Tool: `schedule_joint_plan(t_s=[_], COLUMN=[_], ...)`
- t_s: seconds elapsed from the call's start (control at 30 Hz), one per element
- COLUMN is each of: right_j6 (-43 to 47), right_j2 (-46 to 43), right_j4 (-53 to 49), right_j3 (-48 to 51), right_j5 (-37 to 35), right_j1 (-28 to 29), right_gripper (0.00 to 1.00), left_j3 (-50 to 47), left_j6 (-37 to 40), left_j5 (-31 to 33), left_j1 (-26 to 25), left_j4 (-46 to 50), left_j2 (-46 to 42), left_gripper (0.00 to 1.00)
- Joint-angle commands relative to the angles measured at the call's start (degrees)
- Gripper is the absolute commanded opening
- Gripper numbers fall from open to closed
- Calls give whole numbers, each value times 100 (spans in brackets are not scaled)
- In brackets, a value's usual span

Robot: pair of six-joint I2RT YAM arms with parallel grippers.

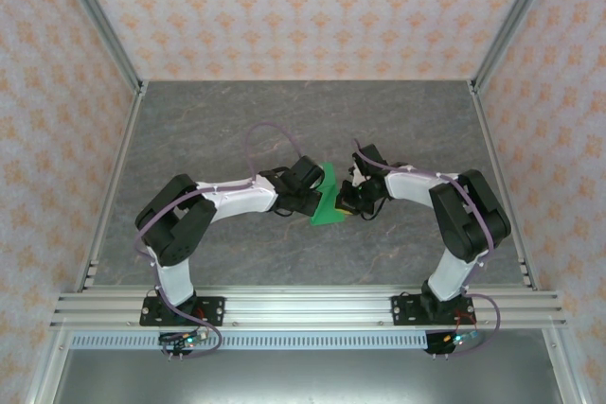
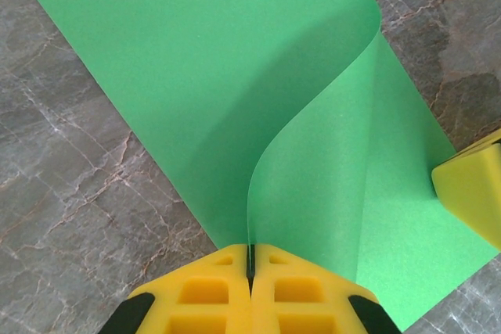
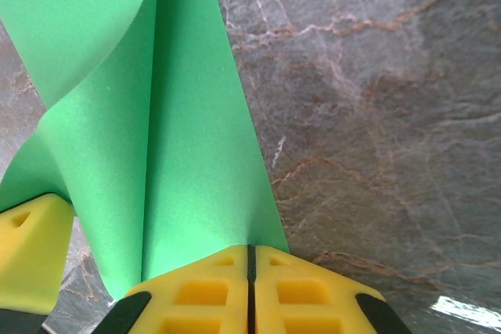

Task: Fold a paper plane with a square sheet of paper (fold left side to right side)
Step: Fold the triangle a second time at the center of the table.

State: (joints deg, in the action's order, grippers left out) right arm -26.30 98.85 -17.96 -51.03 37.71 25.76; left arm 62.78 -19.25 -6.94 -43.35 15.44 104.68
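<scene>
- Pinching one edge of the square sheet of paper, the left tool has its yellow jaws pressed together, with the green edge running straight into the slit between them.
- From that pinch the paper rises in a tall curl and arches over the flat part of the sheet, which lies on the grey table.
- The right tool also has its jaws together, tips at the near edge of the flat layer. I cannot tell whether it nips that edge or only presses it down.
- Seen from above, the sheet sits mid-table between the two tools, its long axis running away from the bases, with the narrower end farther out.
- The coming move turns on one relation: the lifted flap is on the left tool's side, while the edge it must meet lies to the right, just beside the right tool. The left tool looks nearer the work and, in my judgement, must carry the flap rightward across the flat part.
- The left arm has its elbow out toward the left wall and its forearm reaching inward. The right arm mirrors it, so the wrists almost meet over the paper.
- The likely risk is the curl creasing off-line if the flat layer slides.
</scene>
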Motion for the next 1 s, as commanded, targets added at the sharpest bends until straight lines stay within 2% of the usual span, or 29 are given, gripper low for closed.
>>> schedule_joint_plan(t_s=[0.0,0.97], right_j6=[89,132], right_j2=[190,226], right_j4=[-255,-305], right_j3=[-23,-57], right_j5=[-221,-212], right_j1=[87,92], right_gripper=[10,11], left_j3=[76,155], left_j6=[-9,30], left_j5=[210,315], left_j1=[44,33], left_j4=[-51,-22], left_j2=[139,166], left_gripper=[1,2])
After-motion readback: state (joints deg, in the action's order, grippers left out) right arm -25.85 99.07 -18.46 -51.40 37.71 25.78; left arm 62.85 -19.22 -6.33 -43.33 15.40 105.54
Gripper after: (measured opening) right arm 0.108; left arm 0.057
